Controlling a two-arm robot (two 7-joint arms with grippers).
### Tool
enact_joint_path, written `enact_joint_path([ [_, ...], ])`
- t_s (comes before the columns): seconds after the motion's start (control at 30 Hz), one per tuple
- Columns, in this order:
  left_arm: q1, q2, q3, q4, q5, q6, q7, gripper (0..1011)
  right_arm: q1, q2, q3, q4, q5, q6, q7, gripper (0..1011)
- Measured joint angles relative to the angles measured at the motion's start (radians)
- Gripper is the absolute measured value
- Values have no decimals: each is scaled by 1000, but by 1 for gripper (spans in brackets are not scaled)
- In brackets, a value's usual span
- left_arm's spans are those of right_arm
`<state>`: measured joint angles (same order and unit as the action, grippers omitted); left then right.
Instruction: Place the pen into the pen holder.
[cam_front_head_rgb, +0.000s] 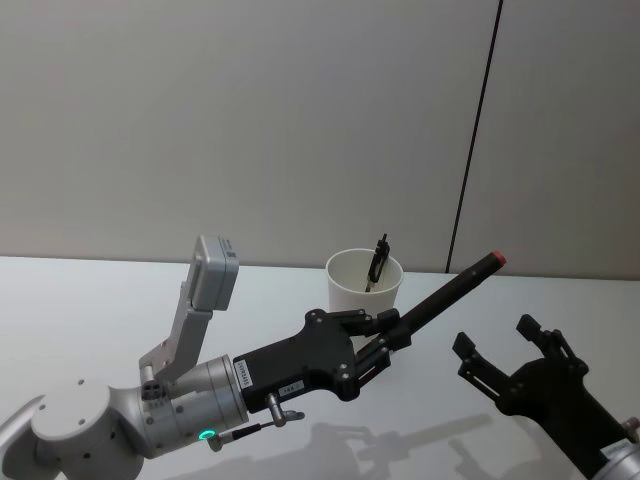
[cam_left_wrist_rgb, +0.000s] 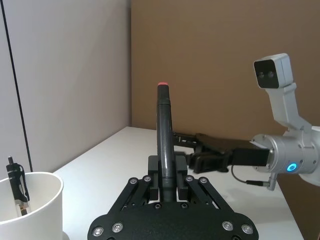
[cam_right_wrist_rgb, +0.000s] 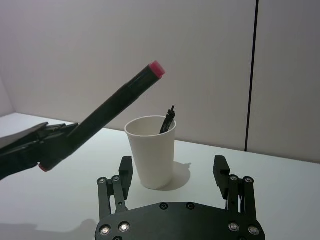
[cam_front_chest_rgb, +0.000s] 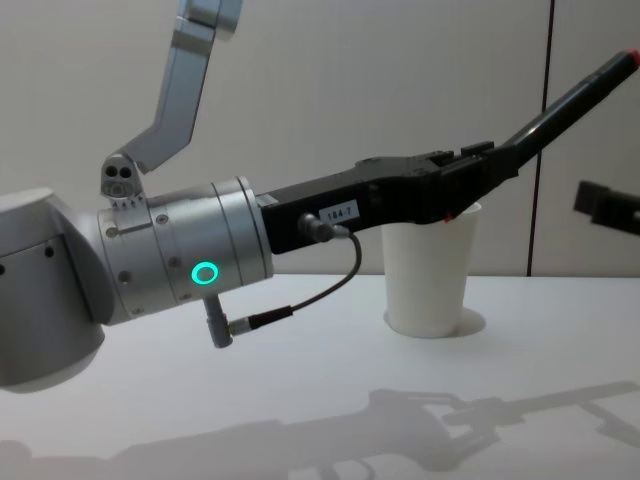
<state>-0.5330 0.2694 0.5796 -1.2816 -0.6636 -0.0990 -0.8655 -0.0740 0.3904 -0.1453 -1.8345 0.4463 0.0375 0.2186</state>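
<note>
Left gripper (cam_front_head_rgb: 392, 332) is clenched on the lower end of a long black pen with red cap (cam_front_head_rgb: 450, 287), tilted up just beside the white paper cup pen holder (cam_front_head_rgb: 350, 288), probably so that it can tip in. Right gripper (cam_front_head_rgb: 497, 338) hangs released nearby.

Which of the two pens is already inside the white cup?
The thin black pen with a clip, leaning inside the white cup. The thicker red-tipped pen is held in the left end effector.
</note>
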Motion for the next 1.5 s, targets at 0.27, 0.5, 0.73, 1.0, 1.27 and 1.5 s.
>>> enact_joint_path([
  [0.27,0,0,1,0,-1,0,0,202,-41,24,58,-51,134,51,66,1001],
  [0.5,-1,0,1,0,-1,0,0,201,-70,45,110,-93,269,122,121,1001],
  [0.73,0,0,1,0,-1,0,0,201,-84,61,149,-122,386,195,157,1001],
  [1.0,0,0,1,0,-1,0,0,201,-88,70,183,-152,510,282,171,1001],
  [1.27,0,0,1,0,-1,0,0,202,-69,70,178,-168,566,331,149,1001],
  [1.5,0,0,1,0,-1,0,0,201,-49,60,158,-180,581,356,101,1001],
])
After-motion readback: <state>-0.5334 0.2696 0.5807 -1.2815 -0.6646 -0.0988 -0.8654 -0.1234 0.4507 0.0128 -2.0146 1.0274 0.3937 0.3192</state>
